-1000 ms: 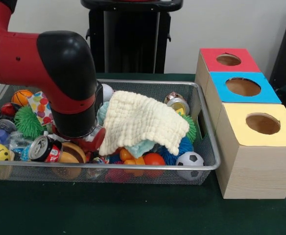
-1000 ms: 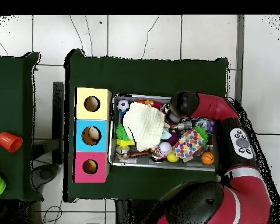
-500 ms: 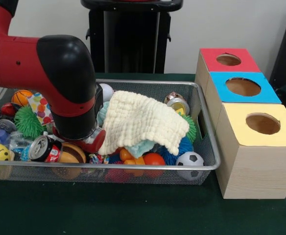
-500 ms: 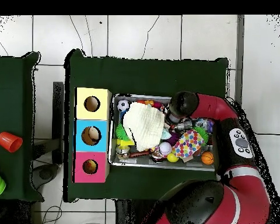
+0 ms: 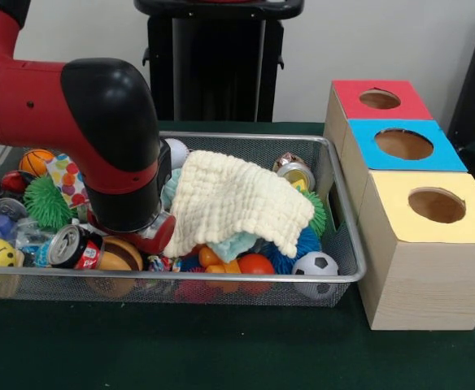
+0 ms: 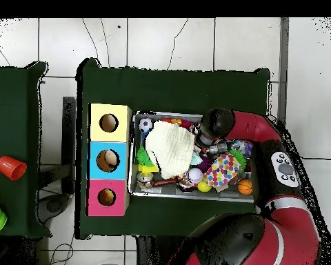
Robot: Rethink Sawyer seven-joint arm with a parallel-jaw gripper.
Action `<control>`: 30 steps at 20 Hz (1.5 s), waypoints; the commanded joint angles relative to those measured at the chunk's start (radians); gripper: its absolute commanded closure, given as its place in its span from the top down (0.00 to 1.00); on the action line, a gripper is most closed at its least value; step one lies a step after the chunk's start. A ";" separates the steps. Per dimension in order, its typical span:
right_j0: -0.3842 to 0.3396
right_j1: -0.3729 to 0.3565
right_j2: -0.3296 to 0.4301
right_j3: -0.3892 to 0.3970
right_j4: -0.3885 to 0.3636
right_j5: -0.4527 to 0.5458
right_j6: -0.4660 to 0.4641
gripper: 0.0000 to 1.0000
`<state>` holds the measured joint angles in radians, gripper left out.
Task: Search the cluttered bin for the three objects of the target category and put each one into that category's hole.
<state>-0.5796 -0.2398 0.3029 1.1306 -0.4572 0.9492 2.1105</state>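
Front view, left to right: the arm (image 5: pixel 99 138) descends into the left half of the wire bin (image 5: pixel 221 277), its gripper buried among the toys, so whether it is apart or together cannot be told. A cream cloth (image 5: pixel 237 201) drapes the centre. An orange toy (image 5: pixel 255 264), possibly a target figure, lies at lower centre, orientation unclear. The red-topped box's hole (image 5: pixel 380 99) sits upper right. Both views show the bin's (image 6: pixel 189 197) long axis running horizontally; the overhead view alone shows an orange cup (image 6: pixel 11 168) at far left.
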 commanded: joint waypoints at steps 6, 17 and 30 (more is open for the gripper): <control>0.013 0.076 0.075 -0.007 -0.025 0.116 -0.296 0.00; 0.025 0.061 0.074 -0.053 -0.005 0.223 -0.292 0.00; 0.032 0.064 0.084 -0.091 0.009 0.277 -0.282 0.00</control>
<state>-0.5612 -0.2142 0.3047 1.0483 -0.4573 1.0879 2.1103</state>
